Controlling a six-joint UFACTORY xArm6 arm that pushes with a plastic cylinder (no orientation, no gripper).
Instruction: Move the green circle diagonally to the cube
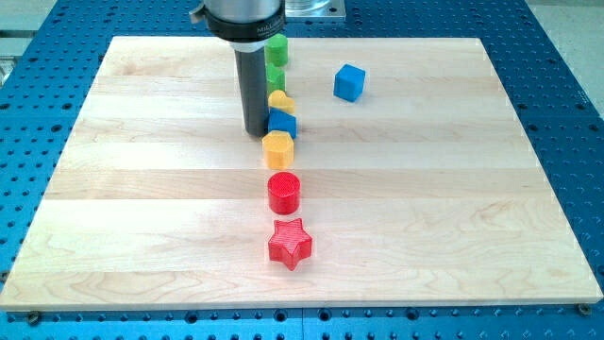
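Note:
A green round block (276,47) stands near the view's top, just right of the rod. A second green block (276,77) sits right below it, its left side hidden by the rod, so I cannot make out its shape. The blue cube (349,82) stands apart, to the right of both. My tip (257,131) rests on the board below and left of the green blocks, right beside the left side of another blue block (282,123); I cannot tell whether it touches.
The blocks form a column down the middle of the wooden board (142,189): a yellow block (281,98), the blue block, a yellow hexagon (277,148), a red cylinder (284,192) and a red star (289,243).

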